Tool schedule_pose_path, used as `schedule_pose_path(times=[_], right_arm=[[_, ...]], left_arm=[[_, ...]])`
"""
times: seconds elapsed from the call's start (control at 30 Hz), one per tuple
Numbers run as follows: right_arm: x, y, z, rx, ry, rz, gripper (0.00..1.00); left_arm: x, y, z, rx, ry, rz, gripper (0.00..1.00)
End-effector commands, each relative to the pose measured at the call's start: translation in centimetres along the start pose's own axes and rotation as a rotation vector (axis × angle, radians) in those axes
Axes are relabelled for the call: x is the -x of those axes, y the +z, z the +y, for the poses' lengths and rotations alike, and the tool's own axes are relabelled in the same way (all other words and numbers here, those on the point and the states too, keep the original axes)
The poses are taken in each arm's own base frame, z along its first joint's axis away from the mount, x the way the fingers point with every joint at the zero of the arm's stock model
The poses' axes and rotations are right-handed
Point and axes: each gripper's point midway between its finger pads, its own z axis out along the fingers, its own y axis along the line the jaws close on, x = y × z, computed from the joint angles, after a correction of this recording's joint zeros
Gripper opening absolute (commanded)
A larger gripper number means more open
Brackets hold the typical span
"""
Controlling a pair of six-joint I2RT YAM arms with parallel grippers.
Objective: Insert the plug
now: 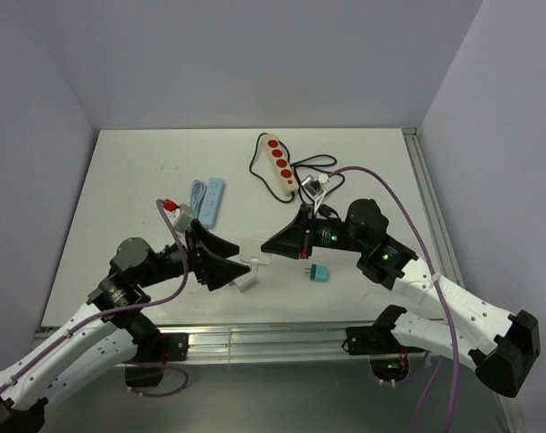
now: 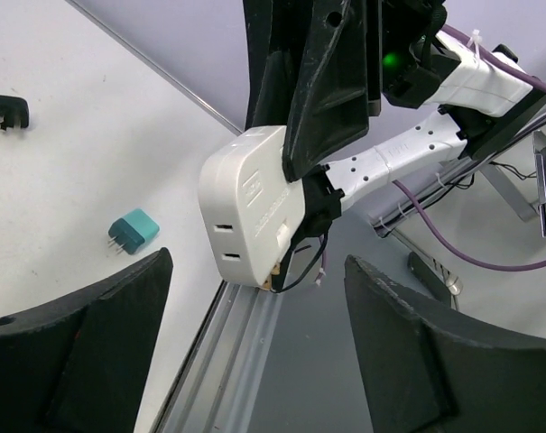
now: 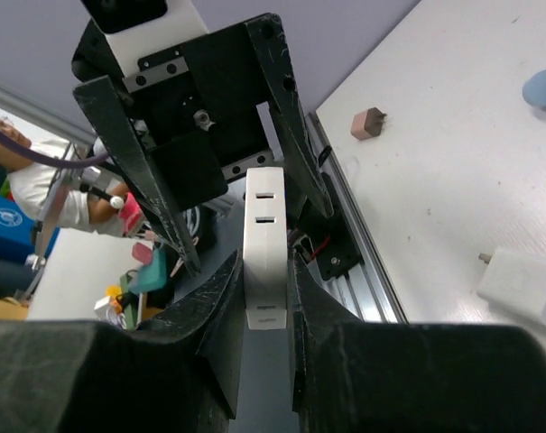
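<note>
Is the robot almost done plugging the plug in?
Not yet. Done: the white socket block is up off the table. In hand: the right end effector is shut on it, while the left end effector is open and holds nothing. Left to do: the teal plug lies on the table and the block's slots are empty, so a plug must be picked up and pushed in.

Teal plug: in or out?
Out: the plug lies loose on the table, prongs bare, apart from the adapter in the right hand.
</note>
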Motion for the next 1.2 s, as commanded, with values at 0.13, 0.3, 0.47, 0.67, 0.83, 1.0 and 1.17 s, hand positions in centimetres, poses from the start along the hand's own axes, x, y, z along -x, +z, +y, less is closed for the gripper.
schedule_pose_path(times=[0.13, 0.3, 0.47, 0.67, 0.83, 1.0, 1.17], right_arm=[[1.6, 0.0, 2.7, 0.088, -0.009, -0.090, 0.00], [1.4, 0.0, 3.3, 0.106, -0.034, -0.098, 0.00], [1.4, 0.0, 3.3, 0.115, -0.045, -0.118, 0.00], [1.5, 0.3, 3.7, 0.116, -0.095, -0.115, 0.00], [1.1, 0.5, 3.4, 0.079, -0.161, -0.052, 0.23], [1.0, 0.9, 4.1, 0.083, -0.173, 0.042, 0.38], [1.2, 1.6, 4.6, 0.101, -0.194, 0.102, 0.43]], left_arm=[[1.6, 0.7, -1.2, -0.067, -0.008, -0.067, 0.75], [1.6, 1.2, -1.6, -0.105, -0.038, -0.070, 0.63], [1.4, 1.4, -1.8, -0.128, -0.050, -0.050, 0.49], [1.4, 1.3, -2.1, -0.143, -0.055, -0.051, 0.04], [1.4, 1.3, -2.4, -0.146, -0.020, -0.028, 0.00], [0.8, 1.2, -2.0, -0.118, 0.010, 0.015, 0.00], [0.3, 1.3, -1.7, -0.117, 0.013, 0.047, 0.00]])
